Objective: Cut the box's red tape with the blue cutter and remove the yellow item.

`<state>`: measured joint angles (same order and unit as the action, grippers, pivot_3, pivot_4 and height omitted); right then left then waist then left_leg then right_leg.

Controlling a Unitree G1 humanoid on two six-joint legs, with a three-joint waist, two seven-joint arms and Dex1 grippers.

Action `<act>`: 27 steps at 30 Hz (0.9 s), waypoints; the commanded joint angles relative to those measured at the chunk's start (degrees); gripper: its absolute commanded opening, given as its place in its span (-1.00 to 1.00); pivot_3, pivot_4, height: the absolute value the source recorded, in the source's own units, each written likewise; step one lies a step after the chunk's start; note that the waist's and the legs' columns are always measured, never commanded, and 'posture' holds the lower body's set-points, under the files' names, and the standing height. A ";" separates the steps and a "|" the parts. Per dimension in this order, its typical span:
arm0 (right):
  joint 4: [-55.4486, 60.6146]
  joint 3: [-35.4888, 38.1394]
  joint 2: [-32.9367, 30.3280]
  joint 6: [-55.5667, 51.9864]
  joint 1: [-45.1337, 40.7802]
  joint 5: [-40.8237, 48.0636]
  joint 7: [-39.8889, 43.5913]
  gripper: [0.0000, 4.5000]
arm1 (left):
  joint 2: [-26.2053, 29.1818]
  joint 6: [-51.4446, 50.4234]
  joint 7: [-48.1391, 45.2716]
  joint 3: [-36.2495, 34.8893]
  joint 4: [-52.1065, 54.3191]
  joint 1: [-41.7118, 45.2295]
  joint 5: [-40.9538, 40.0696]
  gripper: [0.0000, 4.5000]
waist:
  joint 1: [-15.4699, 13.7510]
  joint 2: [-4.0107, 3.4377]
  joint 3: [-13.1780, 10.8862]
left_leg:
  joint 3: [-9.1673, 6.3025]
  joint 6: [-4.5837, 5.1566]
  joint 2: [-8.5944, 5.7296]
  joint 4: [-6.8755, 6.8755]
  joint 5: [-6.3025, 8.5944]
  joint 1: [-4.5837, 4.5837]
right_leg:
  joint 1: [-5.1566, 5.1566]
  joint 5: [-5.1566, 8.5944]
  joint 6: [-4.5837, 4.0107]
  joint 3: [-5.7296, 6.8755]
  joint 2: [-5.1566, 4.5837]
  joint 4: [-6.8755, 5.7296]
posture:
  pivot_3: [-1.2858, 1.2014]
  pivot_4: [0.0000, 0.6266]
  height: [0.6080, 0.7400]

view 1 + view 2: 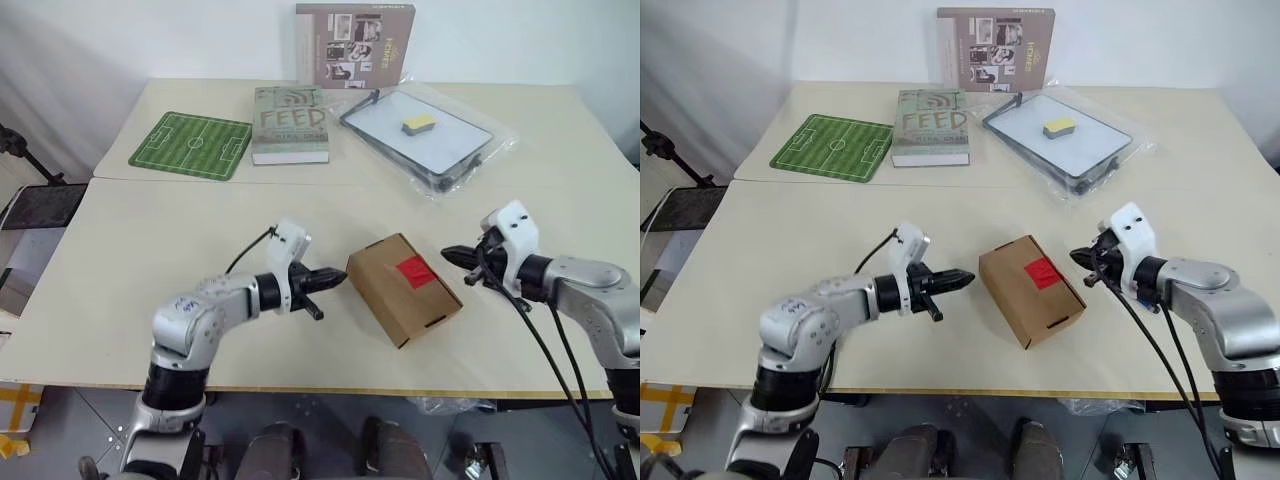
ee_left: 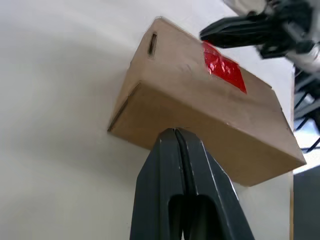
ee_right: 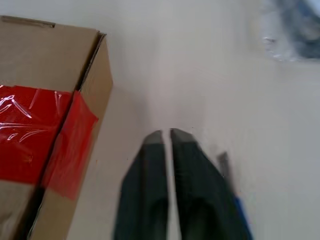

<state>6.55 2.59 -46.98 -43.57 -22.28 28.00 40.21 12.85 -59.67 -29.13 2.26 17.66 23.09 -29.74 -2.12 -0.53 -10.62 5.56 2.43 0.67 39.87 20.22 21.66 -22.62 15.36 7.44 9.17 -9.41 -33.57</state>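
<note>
Box [image 1: 404, 288] lies near front table edge, red tape [image 1: 415, 270] on top, still whole. Left gripper [image 1: 336, 279] closed, empty, tip just beside box end. Right gripper [image 1: 449, 257] closed; blue cutter [image 3: 231, 200] alongside fingers, grip unclear. Advice: brace box with left, bring cutter tip along tape seam, press lightly.

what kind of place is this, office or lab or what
Probably a robot test lab, not a lived-in office: pale tables pushed together against a white backdrop, staged props such as a taped cardboard box, a football-pitch mat and a book.
</note>
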 commanded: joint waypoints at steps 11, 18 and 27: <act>11.45 -5.88 -0.49 -10.73 -1.35 0.99 5.67 -0.99 | -7.58 11.98 3.14 4.39 -3.40 -3.50 1.99 -1.00 | 0.54 -0.01 0.00 | 0.00 -0.01 0.07 0.07 -0.01 -0.02 | 0.00 0.00 0.00 -0.03 0.00 -0.07 | 0.03 -0.52 1.00; 18.16 -7.29 6.23 -17.90 -1.90 2.57 1.29 -0.99 | -7.81 15.72 3.63 3.37 -6.71 -3.64 3.33 -1.00 | 0.63 0.00 0.00 | -0.02 -0.01 0.09 0.07 0.00 -0.02 | 0.00 0.00 -0.01 -0.02 0.00 -0.07 | 0.03 -0.52 1.00; 20.05 -9.77 10.57 -19.99 1.65 0.79 -2.82 -0.99 | -4.97 17.26 1.27 4.48 -8.09 -6.57 4.14 -1.00 | 0.82 0.01 0.03 | -0.01 -0.02 0.11 0.05 0.01 -0.10 | 0.01 0.01 -0.02 -0.02 0.01 -0.12 | 0.03 -0.52 1.00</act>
<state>23.37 -5.08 -37.70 -63.63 -20.91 27.30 37.01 8.21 -41.28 -25.35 2.93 10.04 17.50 -25.00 -1.30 -0.52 -10.59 5.55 2.41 0.78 39.91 20.22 21.56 -22.61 15.36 7.41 9.15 -9.39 -33.71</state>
